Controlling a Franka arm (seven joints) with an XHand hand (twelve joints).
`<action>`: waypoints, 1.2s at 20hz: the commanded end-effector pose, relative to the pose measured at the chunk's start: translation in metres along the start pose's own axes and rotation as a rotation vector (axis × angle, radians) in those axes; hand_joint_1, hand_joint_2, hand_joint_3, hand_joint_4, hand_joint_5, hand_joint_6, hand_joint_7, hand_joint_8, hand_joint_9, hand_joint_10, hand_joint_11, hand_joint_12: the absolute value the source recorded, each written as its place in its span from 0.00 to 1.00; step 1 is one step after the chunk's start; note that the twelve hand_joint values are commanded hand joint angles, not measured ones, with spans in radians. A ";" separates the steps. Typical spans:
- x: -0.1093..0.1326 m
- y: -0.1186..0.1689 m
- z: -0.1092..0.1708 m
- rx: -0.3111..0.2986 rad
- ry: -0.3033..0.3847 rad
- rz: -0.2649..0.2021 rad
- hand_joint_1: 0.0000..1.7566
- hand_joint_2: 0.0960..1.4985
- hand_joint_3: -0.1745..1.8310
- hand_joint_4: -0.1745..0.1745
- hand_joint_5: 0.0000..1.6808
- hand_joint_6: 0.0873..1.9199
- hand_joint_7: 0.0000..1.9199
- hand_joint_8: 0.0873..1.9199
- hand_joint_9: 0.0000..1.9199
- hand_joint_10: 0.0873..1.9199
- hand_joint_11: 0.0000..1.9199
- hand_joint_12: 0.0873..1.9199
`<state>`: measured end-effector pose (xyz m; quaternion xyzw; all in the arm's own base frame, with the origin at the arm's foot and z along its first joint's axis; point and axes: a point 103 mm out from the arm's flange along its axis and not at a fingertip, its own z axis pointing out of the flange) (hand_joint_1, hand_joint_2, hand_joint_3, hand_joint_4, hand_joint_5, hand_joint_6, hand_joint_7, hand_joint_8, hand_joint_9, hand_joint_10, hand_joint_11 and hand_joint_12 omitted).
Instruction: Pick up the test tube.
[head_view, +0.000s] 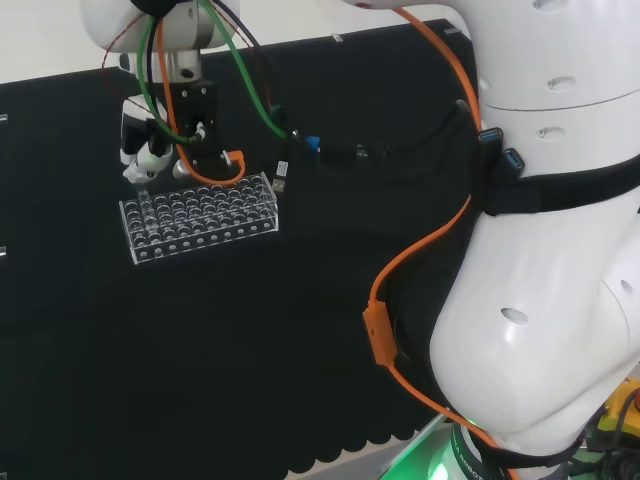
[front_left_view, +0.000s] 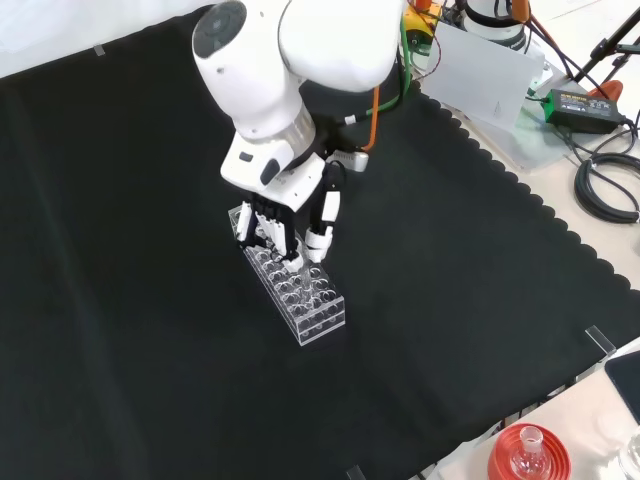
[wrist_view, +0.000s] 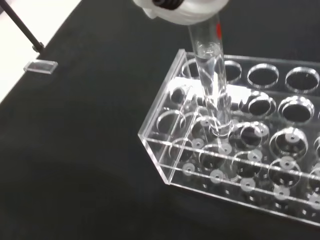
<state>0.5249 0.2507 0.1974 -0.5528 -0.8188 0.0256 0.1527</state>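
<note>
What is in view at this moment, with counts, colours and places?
rack: one, clear plastic with rows of round holes, on the cloth under the robot hand.
test tube: one, clear, upright, its lower end in a hole near the rack's end, its top at the robot hand.
cloth: one, black, scalloped edge, covering the bench.
red stand: one, ribbed, with a small glass piece on it, off the cloth at the front view's bottom right.
cables: orange, green and black, along the arm.
arm: one, white, at the head view's right.
robot hand: one, black and white, fingers pointing down over the rack's far end in the front view.
</note>
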 end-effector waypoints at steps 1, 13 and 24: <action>-0.001 -0.010 -0.043 -0.024 -0.011 -0.010 0.81 0.66 0.00 0.00 0.80 0.15 0.76 0.21 0.73 0.00 0.29 0.67; 0.007 -0.020 -0.101 -0.061 -0.030 -0.036 0.81 0.66 0.00 0.00 0.80 0.14 0.76 0.20 0.74 0.00 0.29 0.67; 0.007 -0.054 -0.169 -0.128 -0.036 -0.037 0.81 0.66 0.00 0.00 0.81 0.14 0.77 0.20 0.74 0.00 0.29 0.67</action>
